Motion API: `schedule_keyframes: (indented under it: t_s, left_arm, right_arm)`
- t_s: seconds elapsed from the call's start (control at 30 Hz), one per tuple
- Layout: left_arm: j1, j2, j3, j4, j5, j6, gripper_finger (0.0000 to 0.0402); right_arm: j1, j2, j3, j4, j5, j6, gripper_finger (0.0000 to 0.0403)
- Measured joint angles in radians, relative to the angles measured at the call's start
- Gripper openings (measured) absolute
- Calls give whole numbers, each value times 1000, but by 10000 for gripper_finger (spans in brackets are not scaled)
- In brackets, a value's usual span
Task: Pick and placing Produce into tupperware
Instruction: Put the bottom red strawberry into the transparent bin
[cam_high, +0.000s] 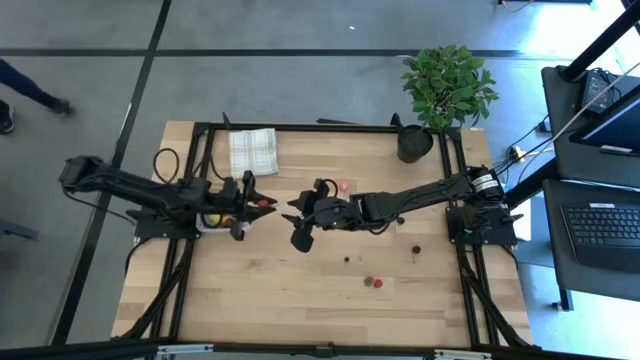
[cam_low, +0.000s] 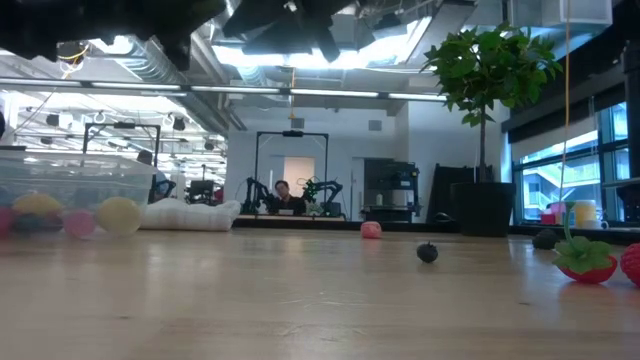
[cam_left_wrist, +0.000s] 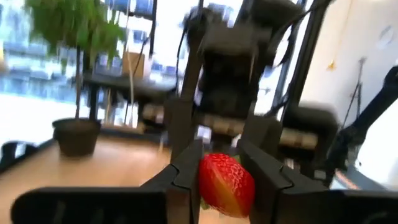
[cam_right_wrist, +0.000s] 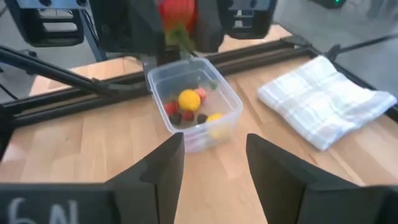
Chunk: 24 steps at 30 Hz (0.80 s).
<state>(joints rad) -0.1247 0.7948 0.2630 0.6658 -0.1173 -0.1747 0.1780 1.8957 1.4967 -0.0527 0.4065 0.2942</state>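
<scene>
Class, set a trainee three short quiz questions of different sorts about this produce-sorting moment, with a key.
1. True or false: the left gripper is shut on a strawberry.
2. What does the clear tupperware hold? A) nothing B) yellow, red and dark fruit pieces C) the cloth
3. Fill in: the right gripper has its fingers ____ and holds nothing.

Key: 1 true; 2 B; 3 open.

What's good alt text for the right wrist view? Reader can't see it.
The left gripper holds a red strawberry above the clear tupperware, which already contains yellow, red and dark fruit pieces. The right gripper is open and empty in the foreground; a folded checked cloth lies beside the container.
</scene>
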Motion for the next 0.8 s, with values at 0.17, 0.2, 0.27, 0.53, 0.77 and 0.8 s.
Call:
schedule_keyframes:
  t_s: [0.17, 0.2, 0.27, 0.53, 0.77, 0.8]
  left_arm:
    - [0, -139, 0, -303, 0, -106, 84]
    - [0, -164, 0, -357, 0, -122, 80]
    - [0, -213, 0, -456, 0, -151, 77]
    - [0, -369, 0, -855, 0, -349, 82]
    - [0, -405, 0, -1024, -21, -443, 77]
    - [0, -406, 0, -1031, -18, -449, 77]
  right_arm:
    - [0, 0, 0, -12, 0, 15, 173]
    - [0, 0, 0, -12, 0, 15, 172]
    - [0, 0, 0, -13, 0, 15, 170]
    - [0, 0, 0, -13, 0, 14, 169]
    - [-5, 0, 0, -13, 0, 13, 169]
    - [-6, 0, 0, -13, 0, 13, 169]
